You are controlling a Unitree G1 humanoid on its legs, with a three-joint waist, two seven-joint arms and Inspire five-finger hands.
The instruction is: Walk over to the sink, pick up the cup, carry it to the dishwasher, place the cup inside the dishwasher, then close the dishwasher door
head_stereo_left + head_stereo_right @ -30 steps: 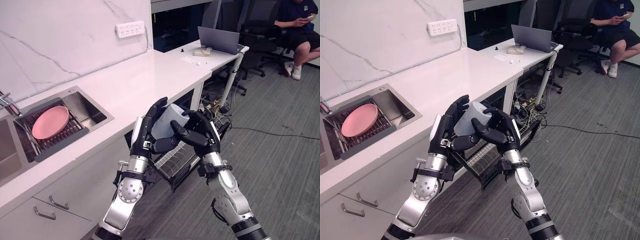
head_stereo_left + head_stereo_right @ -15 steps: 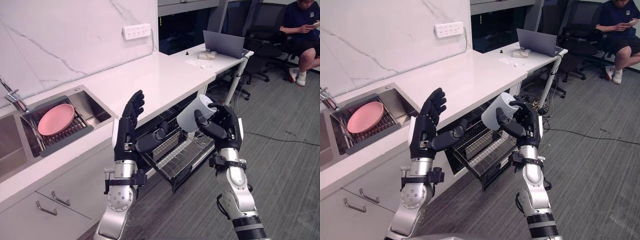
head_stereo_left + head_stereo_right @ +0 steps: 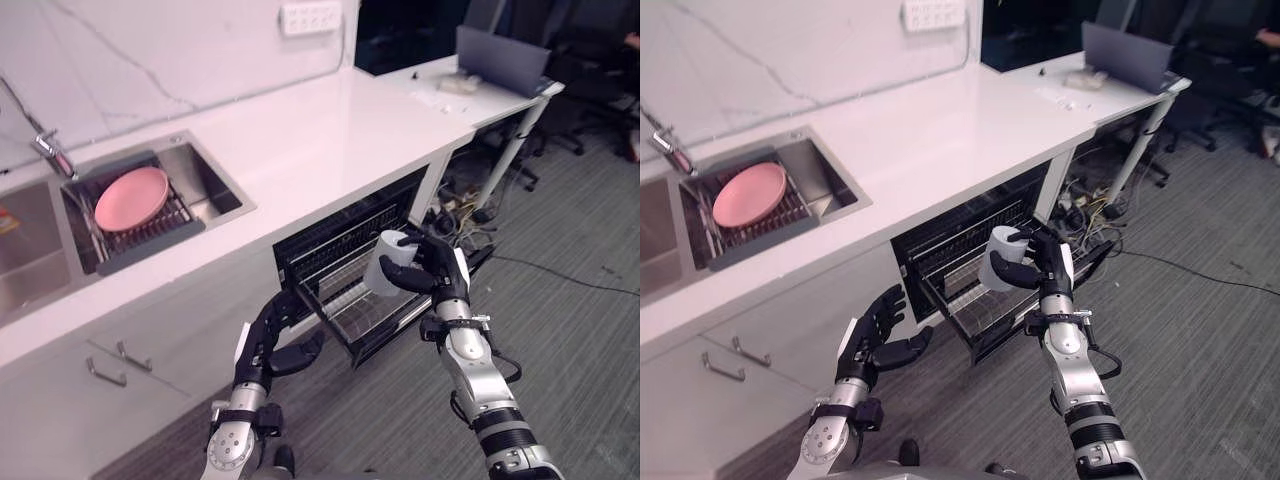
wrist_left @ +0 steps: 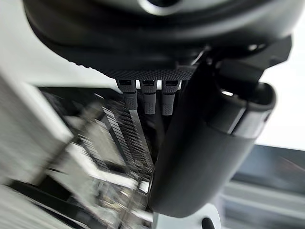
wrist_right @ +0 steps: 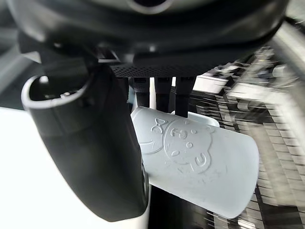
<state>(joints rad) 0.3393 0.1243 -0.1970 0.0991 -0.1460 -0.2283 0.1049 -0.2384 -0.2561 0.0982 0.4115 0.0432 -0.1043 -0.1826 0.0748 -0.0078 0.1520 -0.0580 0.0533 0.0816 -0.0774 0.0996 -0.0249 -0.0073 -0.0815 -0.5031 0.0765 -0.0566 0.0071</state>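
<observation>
- The left hand (image 3: 872,335) is dark and matte, with a white plate along its back.
- The right hand (image 3: 1048,268) has the same dark fingers and white back panel.
- The wrists carry black collars.
- The forearms (image 3: 1077,385) are silver-grey and rounded.
- The fingertips (image 4: 148,102) are ribbed.

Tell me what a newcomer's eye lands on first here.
The pale cup, gripped in the right hand, is held at the pulled-out rack of the open dishwasher under the white counter. Next comes the pink plate lying in the sink, off to the robot's left. The left hand hangs open and low, holding nothing.
</observation>
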